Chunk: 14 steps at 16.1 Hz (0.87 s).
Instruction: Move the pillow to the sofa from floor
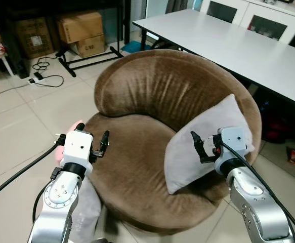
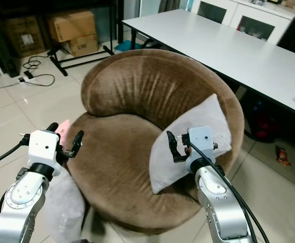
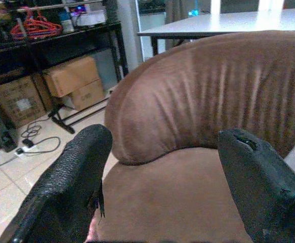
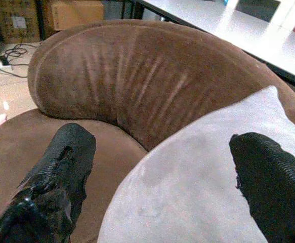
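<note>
Pillow (image 1: 208, 142): pale grey, sits on the brown sofa (image 1: 152, 91), propped at a tilt against the right side of the curved backrest, lower corner down on the seat cushion. By my reading the placing is as good as done.

Handling, my judgement: light, soft, plush cover that gives under the fingers; not fragile, not slippery. A pinch at a corner or along an edge seam would hold it; a grip mid-panel would only bunch the fabric.

Right tool (image 1: 204, 148): fingers spread wide, nothing between them, hovering just in front of the pillow's face. I cannot tell whether a fingertip touches the cover. In the right wrist view one finger frames the pillow, the other the bare seat.

Left tool (image 1: 97, 144): fingers spread, empty, at the sofa's left front rim, aimed across the seat.

More pale fabric with a pink patch lies on the floor (image 1: 15, 136) by the left arm; what it is I cannot say.

Room: seat open left of the pillow. A white surface (image 1: 228, 40) stands near, behind and right of the sofa. Cables (image 1: 46, 76) and cardboard boxes (image 1: 81, 31) far left.
</note>
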Motion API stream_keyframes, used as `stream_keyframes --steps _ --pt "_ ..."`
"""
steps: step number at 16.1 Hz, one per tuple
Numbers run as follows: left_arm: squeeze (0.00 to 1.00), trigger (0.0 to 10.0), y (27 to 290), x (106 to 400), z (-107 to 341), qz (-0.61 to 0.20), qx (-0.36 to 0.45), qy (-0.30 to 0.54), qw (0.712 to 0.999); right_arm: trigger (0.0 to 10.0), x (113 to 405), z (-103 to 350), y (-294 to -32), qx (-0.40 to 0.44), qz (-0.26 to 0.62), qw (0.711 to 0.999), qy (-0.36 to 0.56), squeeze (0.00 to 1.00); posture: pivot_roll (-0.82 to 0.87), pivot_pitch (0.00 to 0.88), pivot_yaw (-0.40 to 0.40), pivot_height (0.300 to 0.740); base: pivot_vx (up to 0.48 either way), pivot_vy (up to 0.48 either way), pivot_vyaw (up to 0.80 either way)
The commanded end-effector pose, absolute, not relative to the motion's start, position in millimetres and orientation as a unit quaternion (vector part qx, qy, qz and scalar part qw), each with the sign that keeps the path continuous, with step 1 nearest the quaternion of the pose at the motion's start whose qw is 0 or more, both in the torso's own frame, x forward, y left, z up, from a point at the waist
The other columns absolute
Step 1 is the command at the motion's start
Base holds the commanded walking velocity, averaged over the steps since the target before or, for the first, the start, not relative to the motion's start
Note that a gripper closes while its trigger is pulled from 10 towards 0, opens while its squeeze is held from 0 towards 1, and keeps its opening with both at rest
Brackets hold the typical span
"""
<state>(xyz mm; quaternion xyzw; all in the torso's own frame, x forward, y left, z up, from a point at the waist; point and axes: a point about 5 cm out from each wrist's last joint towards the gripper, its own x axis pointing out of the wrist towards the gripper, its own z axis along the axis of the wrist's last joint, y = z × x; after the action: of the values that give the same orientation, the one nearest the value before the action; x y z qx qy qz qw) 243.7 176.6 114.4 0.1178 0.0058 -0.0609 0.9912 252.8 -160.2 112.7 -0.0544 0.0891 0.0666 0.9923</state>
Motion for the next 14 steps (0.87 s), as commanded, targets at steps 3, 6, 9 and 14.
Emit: stream_keyframes --steps 3,6,9,14 --pt "0.0 10.0 176.2 244.0 118.4 -0.063 0.123 -0.001 0.99 10.0 256.4 120.1 -160.9 -0.084 0.074 0.991 0.073 0.0 -0.02 0.0 -0.09 0.74 0.0 0.339 0.0" --pt "0.0 10.0 175.6 244.6 118.6 -0.063 0.123 -0.002 0.99 10.0 256.7 119.6 -158.6 -0.111 0.096 0.987 0.073 0.0 -0.02 0.0 -0.093 0.74 0.0 0.337 0.53" --pt "0.0 10.0 176.4 244.3 118.5 -0.061 0.123 -0.001 0.99 10.0 258.4 120.8 -160.1 -0.119 0.088 0.987 0.067 0.0 -0.02 0.0 -0.092 0.74 0.0 0.34 0.53" --pt "0.0 10.0 177.7 245.1 118.3 -0.061 0.126 0.001 0.99 10.0 255.3 116.2 -161.7 -0.095 0.068 0.99 0.08 0.0 -0.02 0.0 -0.086 0.74 0.0 0.342 0.0"
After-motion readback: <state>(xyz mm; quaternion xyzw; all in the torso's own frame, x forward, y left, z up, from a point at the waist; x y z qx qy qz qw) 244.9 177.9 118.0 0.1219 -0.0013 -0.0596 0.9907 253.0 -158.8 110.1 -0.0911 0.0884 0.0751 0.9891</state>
